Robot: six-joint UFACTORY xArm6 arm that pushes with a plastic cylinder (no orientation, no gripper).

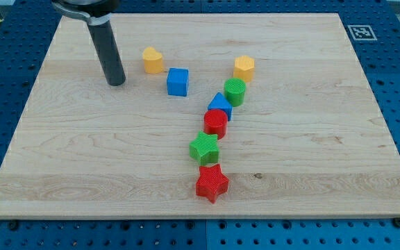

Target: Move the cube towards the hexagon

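A blue cube (178,81) sits on the wooden board, left of centre near the view's top. An orange hexagon (244,68) lies to its right, slightly higher in the view. My tip (116,82) rests on the board to the left of the cube, about a cube's width and a half away, and does not touch any block. An orange heart-like block (153,60) lies between my tip and the cube, a little higher in the view.
Below the hexagon runs a chain of blocks: a green cylinder (235,91), a blue triangle (220,105), a red hexagon-like block (216,122), a green star (205,148) and a red star (212,183). The board (325,160) lies on a blue perforated table.
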